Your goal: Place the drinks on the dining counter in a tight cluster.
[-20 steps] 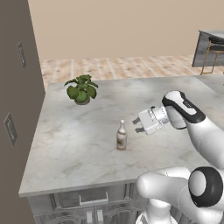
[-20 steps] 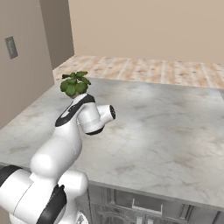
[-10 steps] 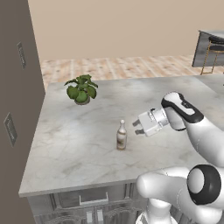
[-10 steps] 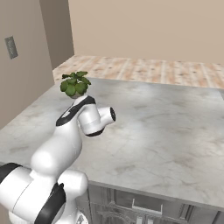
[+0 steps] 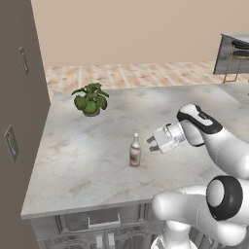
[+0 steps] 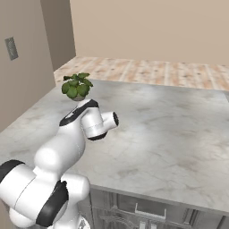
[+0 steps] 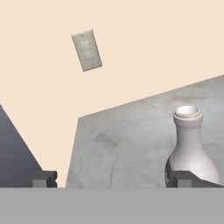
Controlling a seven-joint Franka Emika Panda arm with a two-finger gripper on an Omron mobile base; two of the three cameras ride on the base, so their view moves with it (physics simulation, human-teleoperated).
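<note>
The pincer (image 5: pixel 150 143) is seen spread wide, nothing held between its tips; it is levelled sideways just beside the bottle (image 5: pixel 135 151), apart from it. The bottle is stood upright on the tabletop (image 5: pixel 87 146), neck up, long axis vertical. In the hand view the bottle (image 7: pixel 190 148) is seen behind one fingertip (image 7: pixel 180 178)

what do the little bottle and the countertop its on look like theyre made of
Slim brown-and-white bottle: likely glass or glazed ceramic, judging by its smooth pale neck and brown lower body with a label-like band. Grey marbled countertop: polished stone or a marble-look slab, going by its pale grey veining and soft sheen.
</note>
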